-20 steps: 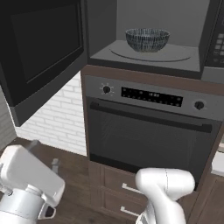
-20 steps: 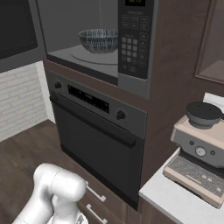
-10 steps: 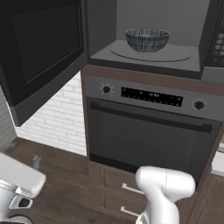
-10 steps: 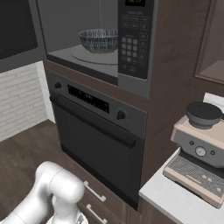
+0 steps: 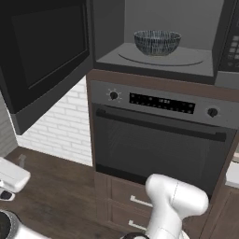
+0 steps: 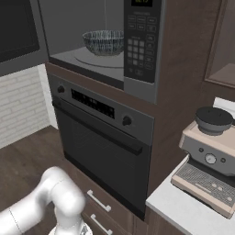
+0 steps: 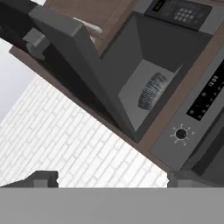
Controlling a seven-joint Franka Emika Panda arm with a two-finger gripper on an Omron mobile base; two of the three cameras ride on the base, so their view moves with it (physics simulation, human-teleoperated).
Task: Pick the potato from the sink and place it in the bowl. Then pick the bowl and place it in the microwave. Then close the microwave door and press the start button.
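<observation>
Inside the microwave [image 5: 219, 42] sits the bowl [image 5: 157, 42]; tool [image 7: 109, 179] fingers apart.

Hidden and cut-off parts around the open microwave

The inside of the bowl [image 5: 157, 42] is screened by its own rim, so its contents cannot be told. The microwave door [image 5: 44, 56] is cut off at 9 and 12 o'clock in the left base view. Only the tips of the gripper [image 7: 107, 179] are seen at 6 o'clock in the hand view; they are well apart. The keypad [image 6: 137, 48] markings are too small to be read.
</observation>
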